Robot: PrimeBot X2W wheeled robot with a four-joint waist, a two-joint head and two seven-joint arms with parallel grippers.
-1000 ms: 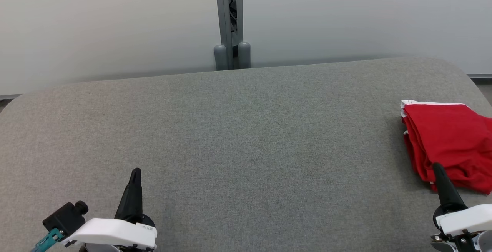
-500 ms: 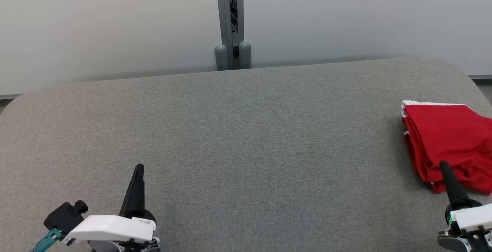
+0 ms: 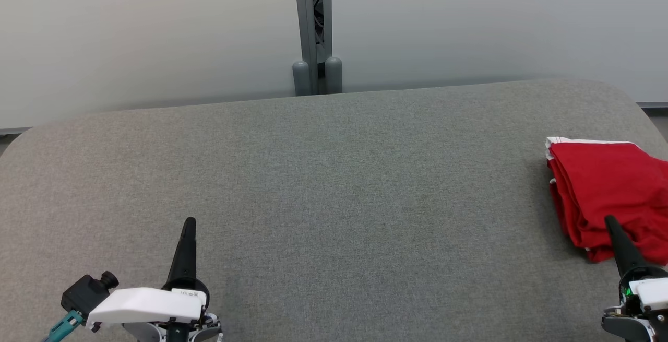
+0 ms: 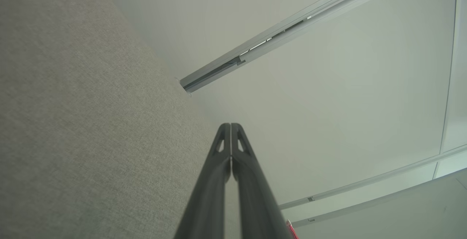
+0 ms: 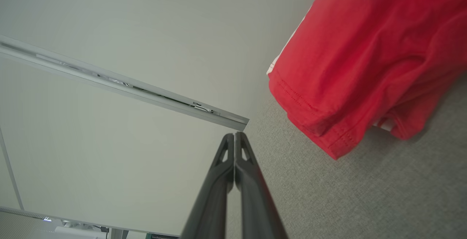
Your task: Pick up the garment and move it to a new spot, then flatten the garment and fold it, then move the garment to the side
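The garment [image 3: 605, 190] is red with white trim, folded into a thick bundle at the right end of the grey table [image 3: 334, 175]; the right wrist view shows the garment [image 5: 368, 56] at upper right. My right gripper [image 3: 609, 220] stands at the lower right, shut and empty, its tip in front of the bundle's near edge. In the right wrist view my right gripper [image 5: 234, 134] has its fingers pressed together, off the cloth. My left gripper [image 3: 189, 222] is at the lower left over bare table, also shut and empty, as the left wrist view confirms for my left gripper [image 4: 230, 124].
A grey metal post [image 3: 312, 28] with two round feet stands behind the table's far edge against a pale wall. The table's right edge runs close to the garment. Bare grey felt spreads across the table's middle and left.
The right gripper has shifted slightly to the right. The left gripper has shifted slightly up and right. The garment has not moved.
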